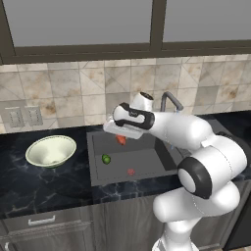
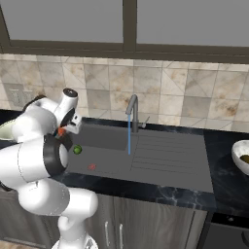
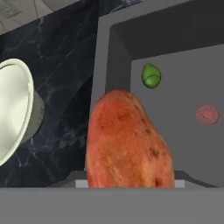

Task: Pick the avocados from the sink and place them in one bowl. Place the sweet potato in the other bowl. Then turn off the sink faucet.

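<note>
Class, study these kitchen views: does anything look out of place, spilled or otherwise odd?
Nothing is spilled or damaged. Two things stand out: the sink faucet runs a blue stream onto the ridged drainboard, not into the basin, and one green avocado lies in the sink. The sweet potato is held in the gripper, above the sink.

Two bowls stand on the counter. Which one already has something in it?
The bowl at the right edge of the right base view: a dark olive lump lies inside. The pale green bowl left of the sink looks empty.
</note>
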